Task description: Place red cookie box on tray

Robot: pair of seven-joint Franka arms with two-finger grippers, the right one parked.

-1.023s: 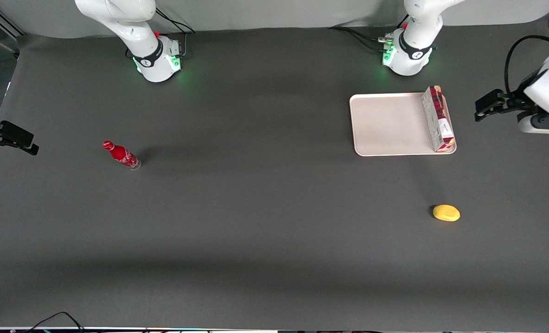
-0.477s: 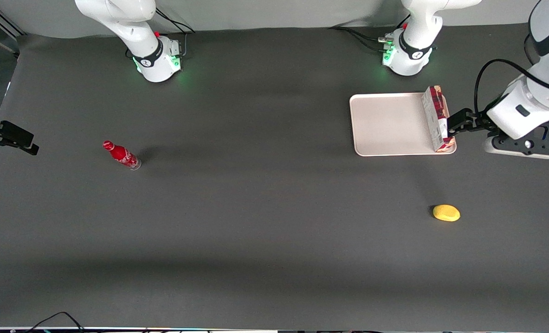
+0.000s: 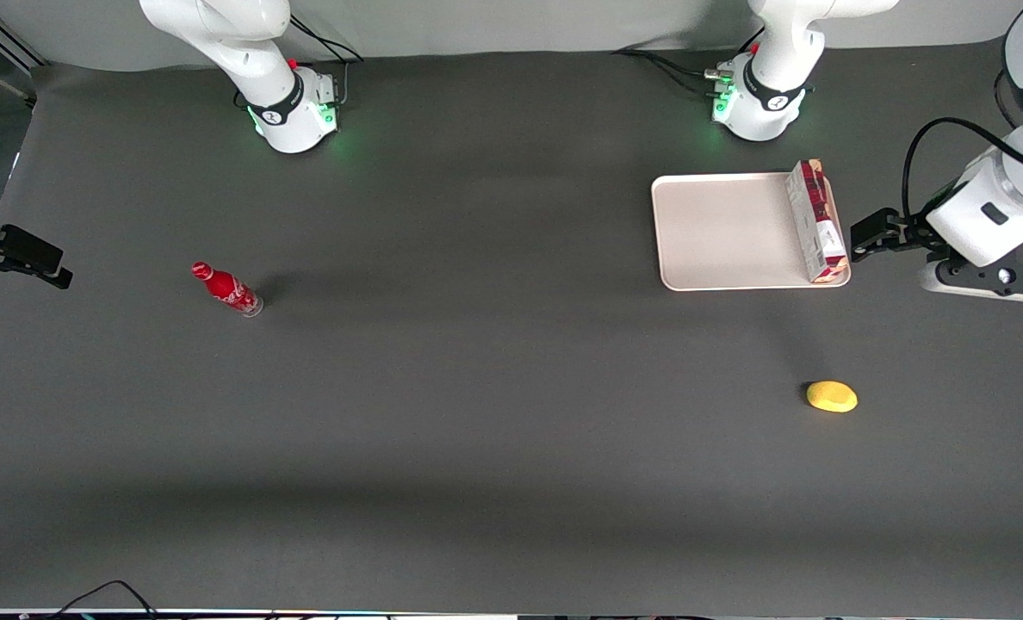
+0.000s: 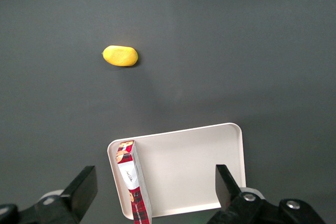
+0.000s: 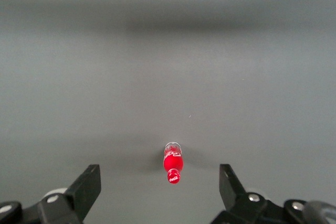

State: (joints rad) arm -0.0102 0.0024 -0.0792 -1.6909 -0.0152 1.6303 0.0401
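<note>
Three loose things lie on the dark worktop (image 3: 477, 387); taken from the parked arm's end across to the working arm's, they are a small red bottle (image 3: 226, 288) standing alone toward the parked arm's edge, the tray (image 3: 722, 231) close to the edge where the arm bases stand, and a yellow lemon-like fruit (image 3: 832, 396) nearer the front camera than the tray and well apart from it. The red cookie box (image 3: 816, 221) is already on the tray; it stands on one long narrow side along the tray's short rim at the working arm's end, not lying flat. The gripper (image 3: 873, 234) hovers just beside that rim, off the tray, holding nothing; the wrist view shows its fingers (image 4: 84, 184) spread wide apart, with the box (image 4: 134, 181) and tray (image 4: 189, 163) between them and well below.

The task looks as good as done, so the chief danger is undoing it; the box balances on a thin edge right at the rim, and a brush from the fingers or wrist as the arm moves off could tip it flat or push it over the rim onto the worktop. A bump to the tray itself could shake the box down as well. Lifting clear before travelling sideways would avoid both.
</note>
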